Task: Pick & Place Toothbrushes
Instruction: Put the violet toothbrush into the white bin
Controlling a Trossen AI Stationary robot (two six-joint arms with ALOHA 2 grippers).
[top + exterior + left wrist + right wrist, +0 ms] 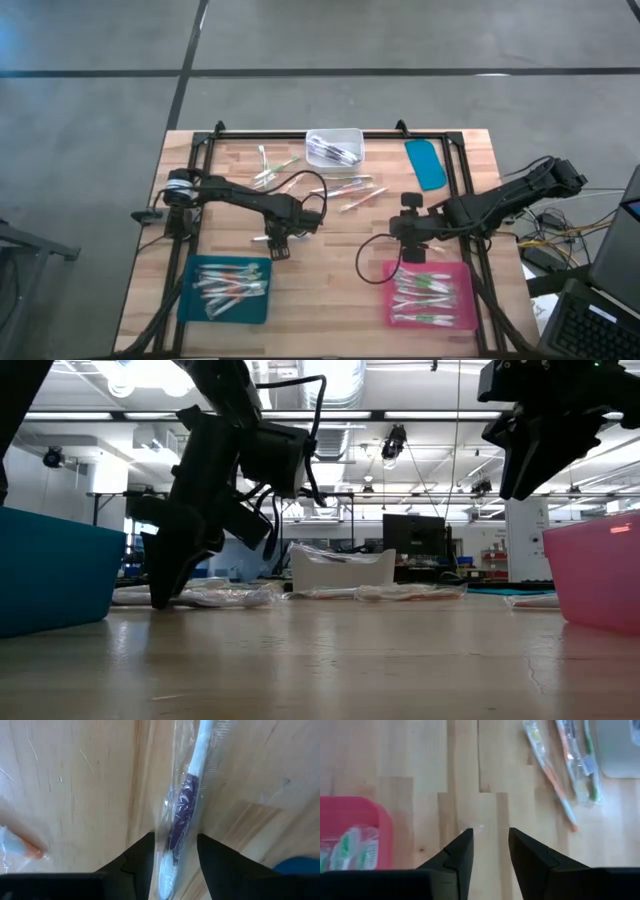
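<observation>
Near table centre, beside the teal tray [226, 290]: left gripper [174, 851], fingers parted, straddling a wrapped purple toothbrush [181, 810] lying flat on the wood, apparently placed for a pinch. Right gripper [490, 844]: parted, empty, beside the pink tray [432, 297].

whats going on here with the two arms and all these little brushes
A two-arm robot is sorting wrapped toothbrushes into trays. The left end effector is down at the table just above the teal tray, its fingers straddling a purple-handled toothbrush in a clear wrapper. The right end effector hangs open and empty over bare wood beside the pink tray. More loose toothbrushes lie mid-table near a white bin.
</observation>
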